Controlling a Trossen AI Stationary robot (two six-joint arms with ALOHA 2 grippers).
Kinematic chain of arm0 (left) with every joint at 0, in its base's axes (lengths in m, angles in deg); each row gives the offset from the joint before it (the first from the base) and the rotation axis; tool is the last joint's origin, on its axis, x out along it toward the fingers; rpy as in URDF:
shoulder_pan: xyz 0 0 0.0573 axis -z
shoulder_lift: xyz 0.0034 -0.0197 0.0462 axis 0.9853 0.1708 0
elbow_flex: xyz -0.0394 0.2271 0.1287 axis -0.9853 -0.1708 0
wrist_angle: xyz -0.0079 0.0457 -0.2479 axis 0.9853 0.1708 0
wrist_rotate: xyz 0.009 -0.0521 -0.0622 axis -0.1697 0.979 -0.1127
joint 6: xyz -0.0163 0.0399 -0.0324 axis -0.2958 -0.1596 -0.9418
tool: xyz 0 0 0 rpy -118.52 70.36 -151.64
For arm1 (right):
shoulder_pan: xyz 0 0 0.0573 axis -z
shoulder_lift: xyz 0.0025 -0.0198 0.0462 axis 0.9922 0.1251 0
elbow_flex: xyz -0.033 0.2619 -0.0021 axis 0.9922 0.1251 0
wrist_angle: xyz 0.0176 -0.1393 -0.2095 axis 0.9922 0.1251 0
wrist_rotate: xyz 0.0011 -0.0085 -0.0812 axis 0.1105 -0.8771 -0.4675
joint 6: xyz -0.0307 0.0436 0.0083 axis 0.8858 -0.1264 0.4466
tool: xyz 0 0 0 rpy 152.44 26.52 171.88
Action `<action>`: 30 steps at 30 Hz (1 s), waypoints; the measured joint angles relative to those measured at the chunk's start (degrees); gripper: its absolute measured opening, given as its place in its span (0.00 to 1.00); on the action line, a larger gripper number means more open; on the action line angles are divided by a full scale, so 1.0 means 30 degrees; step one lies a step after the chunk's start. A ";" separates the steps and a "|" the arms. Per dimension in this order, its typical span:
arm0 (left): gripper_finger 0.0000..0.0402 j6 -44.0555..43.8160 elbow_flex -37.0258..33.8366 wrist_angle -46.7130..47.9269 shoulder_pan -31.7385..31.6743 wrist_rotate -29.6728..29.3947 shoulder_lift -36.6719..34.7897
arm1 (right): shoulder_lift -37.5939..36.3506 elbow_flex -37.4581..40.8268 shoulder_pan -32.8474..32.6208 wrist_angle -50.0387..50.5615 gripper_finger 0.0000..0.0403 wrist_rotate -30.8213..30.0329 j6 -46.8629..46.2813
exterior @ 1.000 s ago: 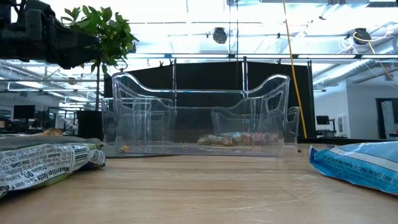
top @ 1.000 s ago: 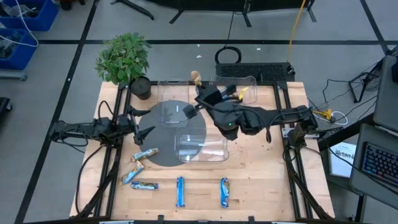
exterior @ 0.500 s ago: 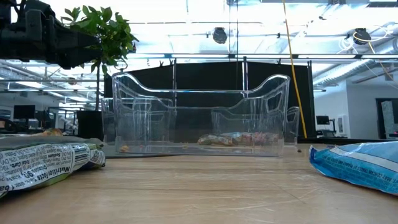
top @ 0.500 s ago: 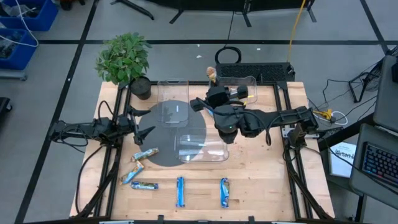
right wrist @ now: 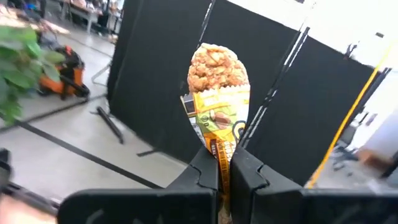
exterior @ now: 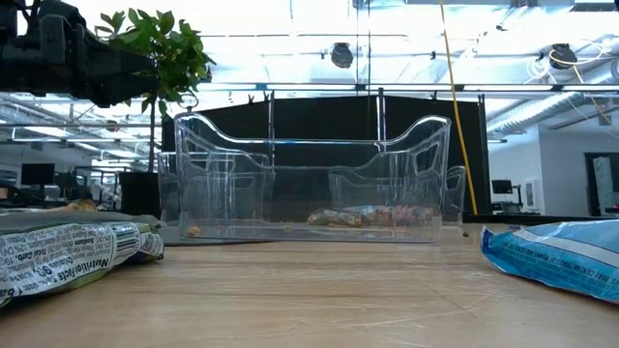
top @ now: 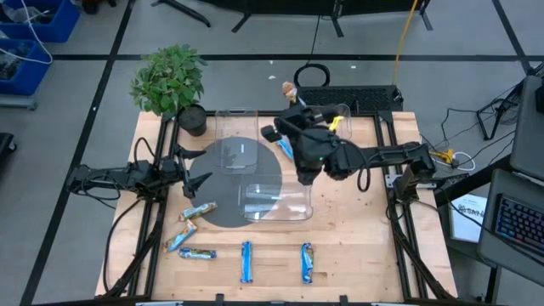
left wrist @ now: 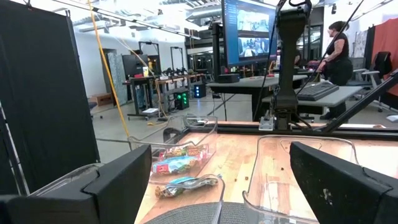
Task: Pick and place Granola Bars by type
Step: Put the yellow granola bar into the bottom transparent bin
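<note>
Swinging toward the upper middle of the overhead frame, the right hand [top: 290, 92] carries its tan-gold bar [right wrist: 217, 106] to the far bin [top: 340, 115]; nothing else has shifted. At the left of the frame, the left hand [top: 194, 170] waits beside the mat, fingers spread apart and empty. Below it, three loose bars [top: 189, 231] lie clustered at lower left. Moving right, two blue bars [top: 246, 261] lie apart along the bench's [top: 357, 255] near edge, still unsorted. Further right, the right hand is clamped on the tan-gold bar, held level over the bin's rim. My read: sorting is under way, with a few bars already in the far bins and five left on the bench. Hard to tell: how many bars sit in each clear bin, and the low view shows only the left hand, and wrapper ends cut off at its edges.
</note>
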 joint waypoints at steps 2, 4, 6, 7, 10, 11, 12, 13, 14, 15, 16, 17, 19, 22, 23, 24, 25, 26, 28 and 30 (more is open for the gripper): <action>0.94 0.0000 0.0000 -0.0005 -0.0002 0.0000 0.0000 | -0.0355 0.0460 0.0101 0.0807 0.00 -0.0015 -0.0058; 0.94 -0.0004 0.0000 -0.0013 -0.0004 0.0000 0.0000 | -0.0791 0.1363 0.0121 0.1003 0.00 -0.0034 -0.0313; 0.94 0.0000 -0.0006 0.0007 -0.0006 0.0001 0.0000 | -0.1398 0.2536 -0.0029 0.0997 0.00 -0.0008 -0.1000; 0.94 0.0000 0.0000 0.0001 0.0000 0.0000 0.0000 | -0.1725 0.3166 -0.0110 0.0861 0.00 0.0006 -0.1399; 0.94 0.0000 -0.0007 -0.0004 -0.0007 0.0007 0.0000 | -0.2975 0.5107 -0.0356 0.0253 0.00 -0.0003 -0.2077; 0.94 0.0000 -0.0004 -0.0005 0.0000 0.0007 0.0000 | -0.3370 0.5658 -0.0440 -0.0062 0.00 -0.0015 -0.2159; 0.94 0.0000 -0.0004 -0.0009 -0.0007 0.0007 0.0000 | -0.3687 0.6168 -0.0505 -0.0493 0.00 -0.0015 -0.2282; 0.94 0.0000 -0.0005 0.0002 0.0000 0.0007 0.0000 | -0.3919 0.6586 -0.0543 -0.0954 0.00 -0.0047 -0.2444; 0.94 0.0000 0.0000 0.0000 -0.0001 0.0007 0.0000 | -0.4101 0.6920 -0.0559 -0.1327 0.00 -0.0036 -0.2627; 0.94 0.0000 -0.0006 -0.0005 -0.0006 0.0007 0.0000 | -0.4211 0.7249 -0.0638 -0.1690 0.00 -0.0024 -0.2778; 0.94 0.0000 0.0000 -0.0005 -0.0007 0.0007 0.0000 | -0.4293 0.7527 -0.0671 -0.2035 0.00 -0.0023 -0.2812; 0.94 0.0000 0.0000 0.0002 -0.0001 0.0007 0.0000 | -0.4330 0.7735 -0.0689 -0.2264 0.00 -0.0023 -0.2748; 0.94 0.0000 -0.0004 -0.0005 -0.0007 0.0015 0.0000 | -0.4339 0.8027 -0.0730 -0.2865 0.00 -0.0010 -0.2554; 0.94 0.0000 -0.0001 0.0001 -0.0006 0.0015 0.0000 | -0.4339 0.8363 -0.0713 -0.4232 0.00 -0.0008 -0.2579; 0.94 0.0000 -0.0001 -0.0005 -0.0001 0.0015 0.0000 | -0.4347 0.8524 -0.0705 -0.4706 0.00 -0.0015 -0.2566; 0.94 0.0000 0.0000 0.0002 0.0000 0.0015 0.0000 | -0.4364 0.8700 -0.0701 -0.5176 0.00 -0.0015 -0.2402; 0.94 0.0000 -0.0006 -0.0005 -0.0007 0.0015 0.0000 | -0.4361 0.8898 -0.0701 -0.5700 0.00 -0.0022 -0.2079; 0.94 0.0000 -0.0005 -0.0001 -0.0002 0.0015 0.0000 | -0.4349 0.9089 -0.0707 -0.6280 0.00 -0.0015 -0.1719; 0.94 0.0000 -0.0007 0.0002 0.0000 0.0018 0.0000 | -0.4310 0.9442 -0.0754 -0.7530 0.00 -0.0012 -0.1276; 0.94 0.0000 -0.0002 -0.0001 -0.0003 0.0015 0.0000 | -0.4194 0.9639 -0.0813 -0.8675 0.00 -0.0008 -0.0984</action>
